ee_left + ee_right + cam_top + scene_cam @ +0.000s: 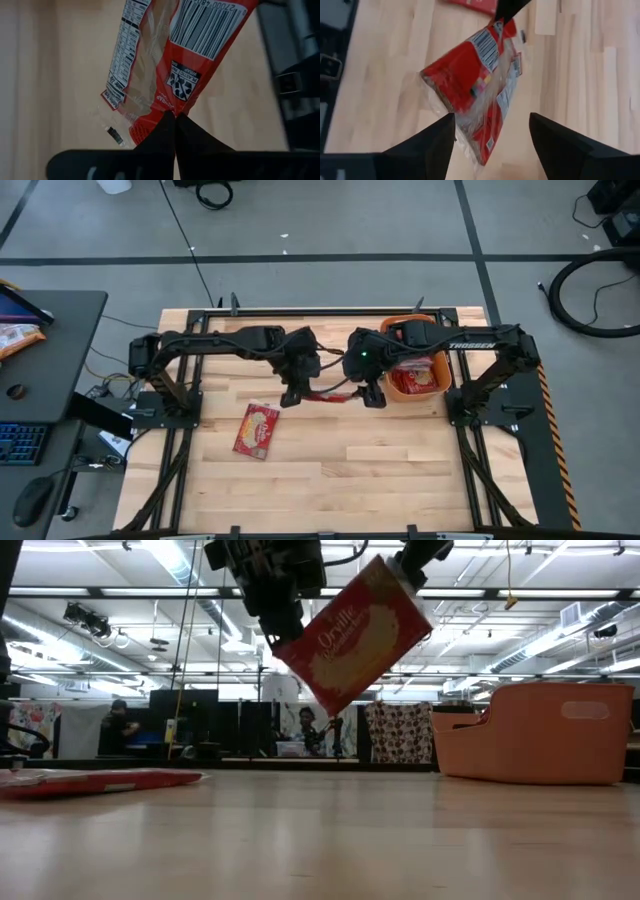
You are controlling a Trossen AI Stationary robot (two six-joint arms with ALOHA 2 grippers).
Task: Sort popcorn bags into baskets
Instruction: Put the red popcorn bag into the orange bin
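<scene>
One red popcorn bag (355,635) hangs in the air over the table's middle, tilted, between both grippers; it also shows in the high view (326,393). My left gripper (292,395) is shut on its lower end. My right gripper (492,116) is open, with its fingers on either side of the bag's other, upper end (405,580); I see no touch there. A second red bag (257,429) lies flat on the wood, left of centre. The orange basket (396,392) stands at the far right of the table, with red bags (420,370) inside it. My left gripper pinches the bag's lower corner (167,107) between its two shut fingers, on the clear wrap and the red edge by the barcode side. The bag is lifted clear of the table and rises tilted from the fingers toward the right gripper.
A black side desk (60,340) with a keyboard, a mouse and an orange snack bag (18,335) stands left of the table. The arms' frames (160,395) flank the wood. Bare wood (340,480) stretches along the near half. People show in the room behind (120,725).
</scene>
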